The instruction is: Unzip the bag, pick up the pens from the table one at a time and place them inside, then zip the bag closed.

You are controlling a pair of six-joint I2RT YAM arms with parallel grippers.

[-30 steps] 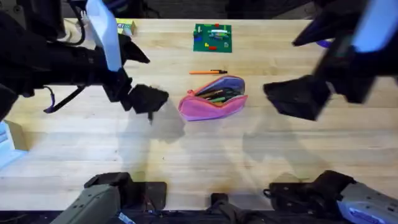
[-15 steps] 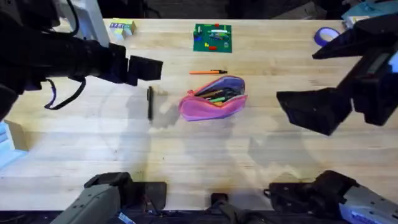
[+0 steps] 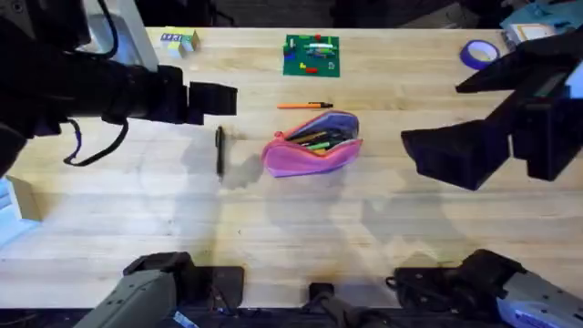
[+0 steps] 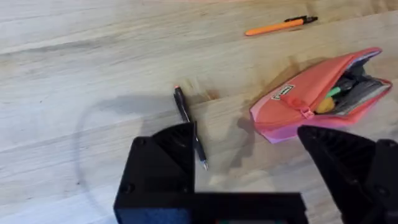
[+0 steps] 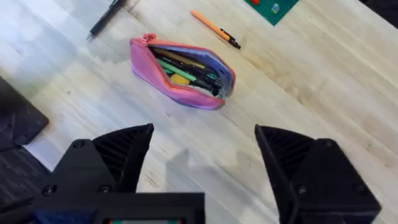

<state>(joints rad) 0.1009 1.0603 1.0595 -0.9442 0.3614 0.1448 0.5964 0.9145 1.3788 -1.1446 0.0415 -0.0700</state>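
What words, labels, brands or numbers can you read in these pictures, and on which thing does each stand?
None can be read.
White tag on the pink bag: too small to read.
Small box at the table's far edge: blue print, too blurred to read.
Green board: coloured pieces, no legible text.

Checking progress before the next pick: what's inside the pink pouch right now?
The pink pouch lies unzipped, with several pens inside: green and dark ones, plus something yellow. An exact count isn't possible, since they overlap and the pouch wall hides the lower part of the interior.
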